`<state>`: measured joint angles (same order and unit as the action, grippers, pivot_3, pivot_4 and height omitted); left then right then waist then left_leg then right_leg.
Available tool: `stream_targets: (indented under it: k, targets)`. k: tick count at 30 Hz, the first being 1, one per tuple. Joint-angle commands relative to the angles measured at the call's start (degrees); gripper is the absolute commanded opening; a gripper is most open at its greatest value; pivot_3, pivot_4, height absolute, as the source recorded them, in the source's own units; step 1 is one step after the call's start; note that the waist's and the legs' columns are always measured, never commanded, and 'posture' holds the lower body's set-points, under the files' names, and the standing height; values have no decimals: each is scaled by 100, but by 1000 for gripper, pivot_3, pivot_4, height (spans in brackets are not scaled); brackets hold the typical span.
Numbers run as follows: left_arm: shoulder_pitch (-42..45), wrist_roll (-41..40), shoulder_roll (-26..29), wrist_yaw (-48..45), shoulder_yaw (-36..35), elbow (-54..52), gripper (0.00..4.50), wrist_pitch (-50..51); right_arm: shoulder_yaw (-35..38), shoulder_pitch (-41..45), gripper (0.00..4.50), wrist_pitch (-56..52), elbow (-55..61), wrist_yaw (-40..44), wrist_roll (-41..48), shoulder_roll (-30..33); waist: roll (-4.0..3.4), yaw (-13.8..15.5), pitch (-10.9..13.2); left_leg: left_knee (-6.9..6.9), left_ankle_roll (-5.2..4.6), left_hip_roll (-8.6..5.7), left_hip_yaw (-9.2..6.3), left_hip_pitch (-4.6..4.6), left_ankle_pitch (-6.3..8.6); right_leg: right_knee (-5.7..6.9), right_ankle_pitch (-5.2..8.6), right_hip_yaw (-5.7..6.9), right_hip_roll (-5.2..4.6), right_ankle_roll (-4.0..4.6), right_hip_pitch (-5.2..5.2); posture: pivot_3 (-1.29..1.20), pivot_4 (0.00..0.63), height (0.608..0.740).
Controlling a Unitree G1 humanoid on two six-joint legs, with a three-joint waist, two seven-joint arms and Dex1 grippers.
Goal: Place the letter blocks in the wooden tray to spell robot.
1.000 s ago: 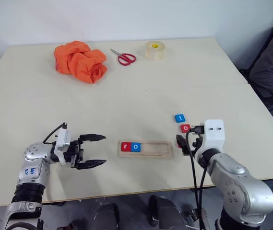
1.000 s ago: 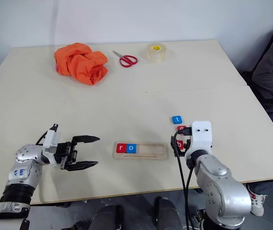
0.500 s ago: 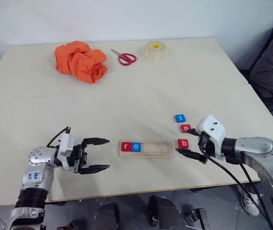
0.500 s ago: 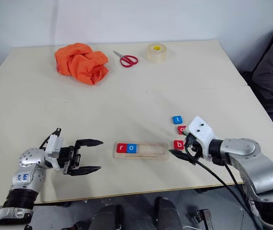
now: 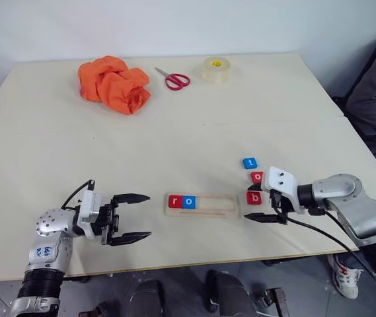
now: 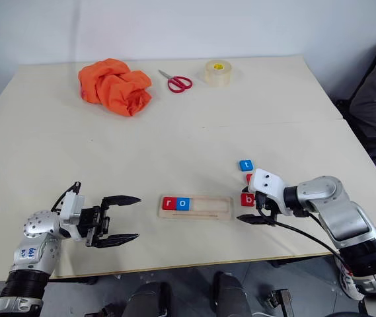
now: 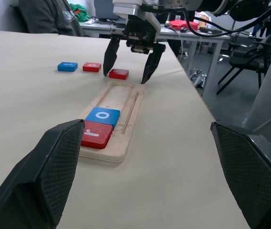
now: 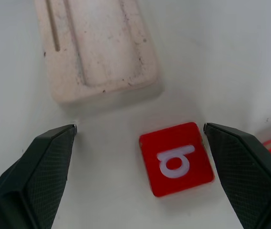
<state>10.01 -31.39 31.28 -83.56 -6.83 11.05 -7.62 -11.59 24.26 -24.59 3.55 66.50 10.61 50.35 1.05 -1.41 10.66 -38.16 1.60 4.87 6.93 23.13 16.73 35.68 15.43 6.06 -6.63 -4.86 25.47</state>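
Right tool [image 5: 259, 203] hovers spread around the red b block [image 8: 176, 159], lower right of centre. Wooden tray [image 5: 202, 205] lies lengthwise left-right, holding r and o at its left end.

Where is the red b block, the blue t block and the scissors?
red b block [image 8: 176, 160], right wrist view, on its white letter.
blue t block [image 5: 249, 162], left eye view, on its top face.
scissors [image 5: 176, 80], left eye view, on the red handles.
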Motion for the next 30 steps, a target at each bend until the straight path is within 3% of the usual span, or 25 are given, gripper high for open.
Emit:
stream_targets:
  k: [1, 3, 10, 11, 15, 20, 23, 30]
  targets:
    - [-104, -118, -2, 55, -119, -230, 4500, -35, -47, 148, 4296, 239, -235, 133, -162, 35, 0, -1, 0, 0, 0, 0, 0, 0, 0, 0, 0, 0, 0, 0, 0, 0, 150, 740]
    - [-118, -123, -1, 75, -120, -250, 4500, -33, -81, 199, 3902, 330, -372, 161, -232, 14, 0, -2, 0, 0, 0, 0, 0, -1, 0, 1, 0, 0, 0, 0, 0, 0, 150, 740]
    - [-104, -119, 3, 121, -122, -241, 4500, -32, -166, 429, 1608, 517, -722, 238, -345, -67, 0, -2, 0, -10, 2, 1, 1, -2, -1, 7, -5, 0, -1, 3, -2, 0, 150, 740]
    - [-93, -117, 6, 117, -121, -227, 4500, -35, -159, 453, 1468, 526, -726, 247, -345, -71, 0, -2, 0, -11, 3, 1, 1, -2, -2, 8, -7, 0, -1, 4, -2, 0, 150, 740]
    - [-51, -115, 10, 106, -125, -181, 4500, -50, -19, 594, 1474, 209, -389, 226, -201, -76, 0, -2, 0, -13, 5, 1, 0, -2, -4, 11, -9, 0, -1, 6, -2, 0, 150, 740]
    - [21, -95, 11, 70, -126, -76, 4500, -83, 101, 1045, 1474, -999, 518, 85, 241, -273, -1, -23, 0, -12, 6, 5, 1, -2, -5, 15, -9, 0, 1, 8, 2, 0, 150, 740]
    - [101, -66, 3, 51, -118, 20, 4500, -120, -204, 1276, 1474, -1942, 1089, 65, 366, -283, -1, -11, 0, -12, 7, 8, 0, -3, -6, 17, -8, 1, 2, 9, 2, 0, 150, 740]
    - [144, -77, -7, 3, -89, 77, 4500, -195, -809, 1498, 1474, -2825, 1573, -530, 259, -847, -1, -6, 0, -13, 4, 6, 0, 1, -4, 16, -8, 1, -1, 11, 3, 0, 150, 740]
